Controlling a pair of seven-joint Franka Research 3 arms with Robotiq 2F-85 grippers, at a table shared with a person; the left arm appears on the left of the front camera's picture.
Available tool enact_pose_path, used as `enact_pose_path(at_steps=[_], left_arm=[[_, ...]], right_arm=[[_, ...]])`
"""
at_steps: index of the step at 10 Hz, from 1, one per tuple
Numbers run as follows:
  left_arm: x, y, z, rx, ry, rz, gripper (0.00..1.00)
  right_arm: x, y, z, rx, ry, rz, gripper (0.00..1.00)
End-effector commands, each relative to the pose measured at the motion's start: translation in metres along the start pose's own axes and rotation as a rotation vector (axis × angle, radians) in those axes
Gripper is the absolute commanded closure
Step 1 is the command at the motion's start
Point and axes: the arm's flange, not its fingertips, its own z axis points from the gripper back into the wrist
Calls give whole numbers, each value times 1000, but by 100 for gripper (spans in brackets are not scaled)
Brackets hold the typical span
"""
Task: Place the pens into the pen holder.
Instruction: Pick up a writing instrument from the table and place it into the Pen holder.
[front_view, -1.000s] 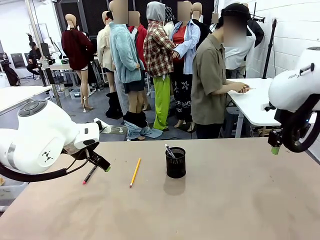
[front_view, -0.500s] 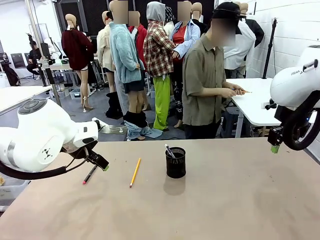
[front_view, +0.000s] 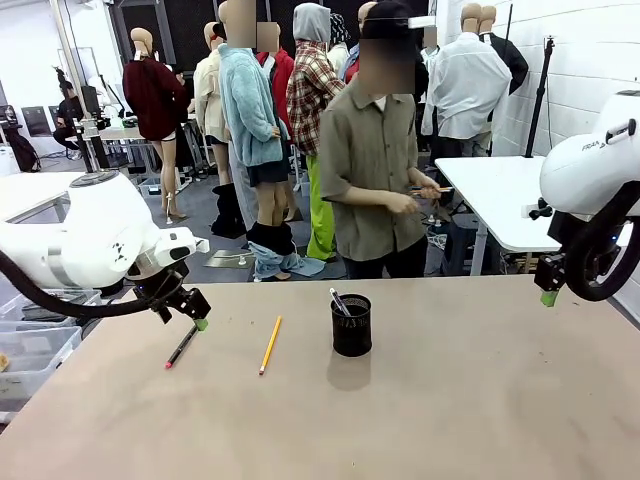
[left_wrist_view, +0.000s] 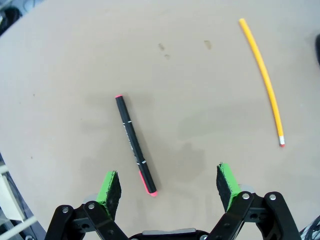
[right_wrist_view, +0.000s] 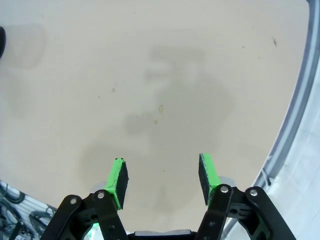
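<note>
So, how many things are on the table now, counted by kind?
Black wire-mesh pen holder: 1
Slim yellow pencil, lying flat: 1
Black pen with red ends, lying flat: 1
Silver-grey pen, inside that holder: 1
Total: 4

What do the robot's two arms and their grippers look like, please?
Both arms are glossy white with rounded, bulbous housings: the left arm has a grey cap on top, the right arm carries small dark lettering. A black cable loops beneath each. The left gripper and right gripper are black linkages with silver bolts and bright green pads.
</note>
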Motion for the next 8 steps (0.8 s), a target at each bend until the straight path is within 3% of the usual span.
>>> enact_pose_path(at_steps=[1,7,8], left_arm=[[16,10,-17,-20,73,71,0],[20,30,-58,-28,177,140,0],[19,29,-59,-19,183,127,10]], right_arm=[[-4,1,-3,-33,-4,11,28],[-4,1,-3,-33,-4,11,28],[-4,1,-3,-33,-4,11,28]])
